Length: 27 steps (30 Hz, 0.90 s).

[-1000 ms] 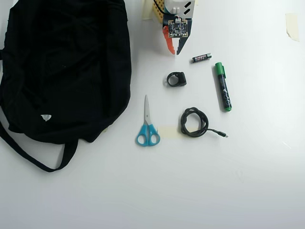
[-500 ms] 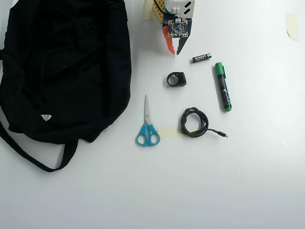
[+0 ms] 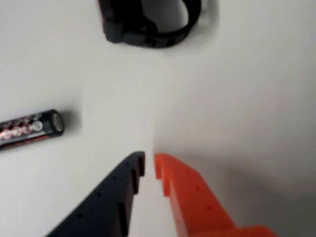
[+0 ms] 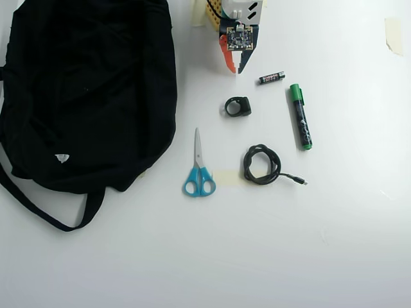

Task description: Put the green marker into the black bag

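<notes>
The green marker (image 4: 300, 117), black-barrelled with a green cap and green end, lies lengthwise on the white table in the overhead view, right of centre. It does not show in the wrist view. The black bag (image 4: 83, 90) fills the upper left, with its strap trailing toward the lower left. My gripper (image 4: 235, 68) hangs at the top centre, left of and beyond the marker, with nothing in it. In the wrist view its black and orange fingers meet at the tips (image 3: 149, 163) with only a thin slit between them, above bare table.
A small black battery (image 4: 271, 77) lies between gripper and marker and shows at the left of the wrist view (image 3: 29, 129). A black ring-shaped clip (image 4: 237, 106) lies just ahead of the gripper (image 3: 148, 24). Blue-handled scissors (image 4: 199, 167) and a coiled black cable (image 4: 262, 165) lie mid-table.
</notes>
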Tool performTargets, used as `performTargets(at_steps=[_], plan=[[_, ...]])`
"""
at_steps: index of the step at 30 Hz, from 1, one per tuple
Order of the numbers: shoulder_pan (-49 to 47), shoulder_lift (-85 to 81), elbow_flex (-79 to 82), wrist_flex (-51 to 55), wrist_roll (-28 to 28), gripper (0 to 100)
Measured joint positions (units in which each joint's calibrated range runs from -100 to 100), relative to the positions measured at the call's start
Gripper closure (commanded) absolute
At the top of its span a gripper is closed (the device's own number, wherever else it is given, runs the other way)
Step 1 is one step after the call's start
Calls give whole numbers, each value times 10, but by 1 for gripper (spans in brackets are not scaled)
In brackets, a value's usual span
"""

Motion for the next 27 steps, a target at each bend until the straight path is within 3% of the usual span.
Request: performTargets(at_steps=[15, 27], plan=[[0, 2, -50, 9, -1, 98], [-31, 239, -329, -81, 0, 98]])
